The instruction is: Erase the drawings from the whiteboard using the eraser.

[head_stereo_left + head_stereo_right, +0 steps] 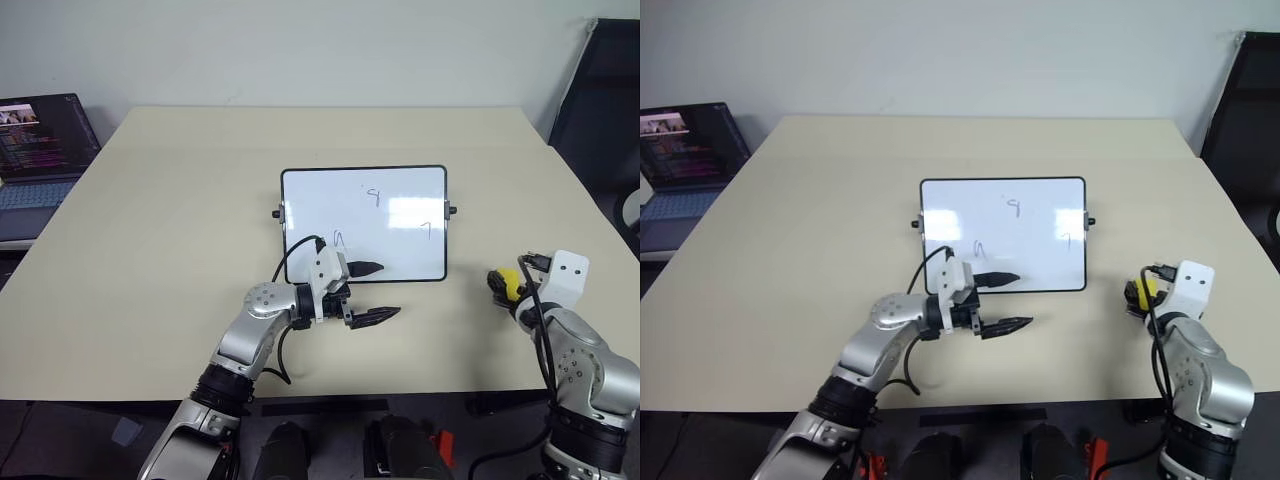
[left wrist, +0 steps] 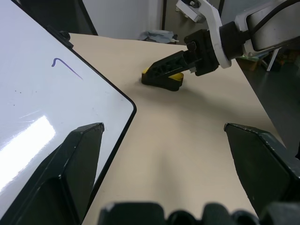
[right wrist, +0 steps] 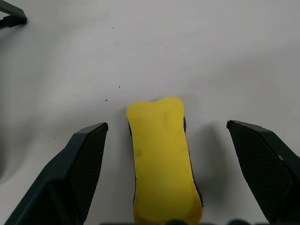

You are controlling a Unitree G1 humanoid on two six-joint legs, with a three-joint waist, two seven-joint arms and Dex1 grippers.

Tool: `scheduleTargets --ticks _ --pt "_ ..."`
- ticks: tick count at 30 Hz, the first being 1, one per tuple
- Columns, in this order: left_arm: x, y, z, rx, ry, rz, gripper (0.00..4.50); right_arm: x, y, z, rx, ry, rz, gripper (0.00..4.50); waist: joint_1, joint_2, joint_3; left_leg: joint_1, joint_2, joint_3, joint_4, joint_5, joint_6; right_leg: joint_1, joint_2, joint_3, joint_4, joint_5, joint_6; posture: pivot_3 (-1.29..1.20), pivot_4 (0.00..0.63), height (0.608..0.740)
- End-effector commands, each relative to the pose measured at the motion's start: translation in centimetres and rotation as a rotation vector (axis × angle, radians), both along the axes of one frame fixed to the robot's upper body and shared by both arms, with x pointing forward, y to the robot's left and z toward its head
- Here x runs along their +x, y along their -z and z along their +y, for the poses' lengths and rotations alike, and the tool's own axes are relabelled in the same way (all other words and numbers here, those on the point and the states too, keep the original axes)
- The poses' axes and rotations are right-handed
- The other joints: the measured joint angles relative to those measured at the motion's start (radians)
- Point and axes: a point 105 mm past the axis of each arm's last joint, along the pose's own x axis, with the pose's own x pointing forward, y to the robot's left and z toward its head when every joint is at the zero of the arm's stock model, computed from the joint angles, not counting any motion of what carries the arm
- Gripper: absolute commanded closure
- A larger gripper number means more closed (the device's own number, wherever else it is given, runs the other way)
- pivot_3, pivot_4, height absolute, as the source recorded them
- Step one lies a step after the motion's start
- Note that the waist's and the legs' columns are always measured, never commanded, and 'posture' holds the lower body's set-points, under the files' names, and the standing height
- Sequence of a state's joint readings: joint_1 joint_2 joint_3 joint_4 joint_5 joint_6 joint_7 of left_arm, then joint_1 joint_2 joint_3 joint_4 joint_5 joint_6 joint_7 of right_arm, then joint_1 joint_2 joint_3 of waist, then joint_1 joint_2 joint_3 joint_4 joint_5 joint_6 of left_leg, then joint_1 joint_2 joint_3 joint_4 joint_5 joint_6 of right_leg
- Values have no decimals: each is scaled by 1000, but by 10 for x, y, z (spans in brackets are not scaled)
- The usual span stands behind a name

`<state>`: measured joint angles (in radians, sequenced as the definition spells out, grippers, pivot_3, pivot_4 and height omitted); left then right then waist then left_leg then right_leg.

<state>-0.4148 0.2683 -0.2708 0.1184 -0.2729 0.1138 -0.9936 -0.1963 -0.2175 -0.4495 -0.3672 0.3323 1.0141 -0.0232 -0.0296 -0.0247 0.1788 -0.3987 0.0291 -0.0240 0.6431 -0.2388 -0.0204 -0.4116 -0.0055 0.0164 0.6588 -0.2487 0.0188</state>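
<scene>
Eraser (image 3: 161,159), a small yellow block with a dark underside, lies on the beige desk (image 1: 180,200) between the right claw's (image 2: 164,70) released fingers, right of the black-framed whiteboard (image 1: 364,222) bearing 3 squiggles (image 1: 374,196), where an off-centre squeeze could flip it away while the left claw (image 1: 372,293) hangs released.

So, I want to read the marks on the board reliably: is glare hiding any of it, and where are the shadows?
Left eye view: a bright glare patch sits on the whiteboard at the right, overlapping the top of the right-hand drawing. Left wrist view: a glare streak lies low on the board, clear of the one mark seen there. Right wrist view: the eraser and open right gripper cast soft shadows on the table.
</scene>
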Motion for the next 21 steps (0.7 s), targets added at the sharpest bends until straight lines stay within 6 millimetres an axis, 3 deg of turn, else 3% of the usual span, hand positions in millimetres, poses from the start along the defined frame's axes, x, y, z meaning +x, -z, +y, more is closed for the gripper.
scheduleTargets --ticks 1,18,21 --pt "2 -12 0 -18 3 -53 0 2 -9 -1 -9 1 -32 31 0 0 0 0 0 0 0 0 0 0 0 0 0 0 0 0 150 740" --pt "4 -11 2 -7 -3 -57 0 1 -4 3 -8 -25 -6 31 0 0 0 0 0 0 0 0 0 0 0 0 0 0 0 0 150 740" --pt "4 -11 2 -7 -4 -59 0 1 -5 3 -12 -28 -9 957 0 0 0 0 0 0 0 0 0 0 0 0 0 0 0 0 150 740"
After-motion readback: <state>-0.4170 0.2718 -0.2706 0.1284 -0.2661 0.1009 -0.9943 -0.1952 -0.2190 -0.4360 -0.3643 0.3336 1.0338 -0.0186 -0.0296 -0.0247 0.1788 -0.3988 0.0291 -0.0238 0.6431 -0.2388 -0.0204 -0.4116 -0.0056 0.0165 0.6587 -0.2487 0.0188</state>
